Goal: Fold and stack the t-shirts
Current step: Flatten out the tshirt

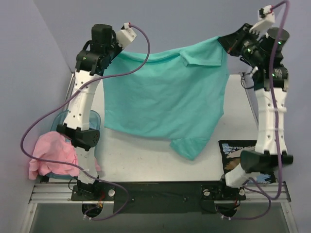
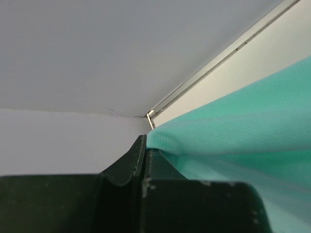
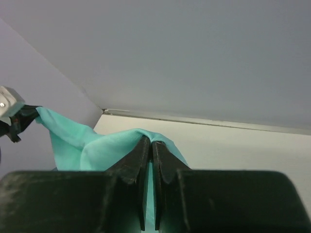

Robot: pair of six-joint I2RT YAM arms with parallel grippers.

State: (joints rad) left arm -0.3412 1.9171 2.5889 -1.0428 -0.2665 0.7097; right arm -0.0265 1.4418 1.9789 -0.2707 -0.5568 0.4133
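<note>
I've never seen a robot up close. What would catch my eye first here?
The big teal shirt, stretched like a banner over the table, with the left arm and right arm each holding a top corner in shut jaws. Next, the pink shirt heaped in a blue tub at the near left, beside the left arm's base.

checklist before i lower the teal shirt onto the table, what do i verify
1. Left gripper shut on the teal t-shirt top edge: ok.
2. Right gripper shut on its other top corner: ok.
3. Cloth spread flat between them: not ok, a sleeve dangles low.
4. Hem off the table: cannot tell.
5. Black packet clear of the dangling sleeve: cannot tell, they look close.
6. Pink t-shirt aside on the blue tub: ok.
</note>
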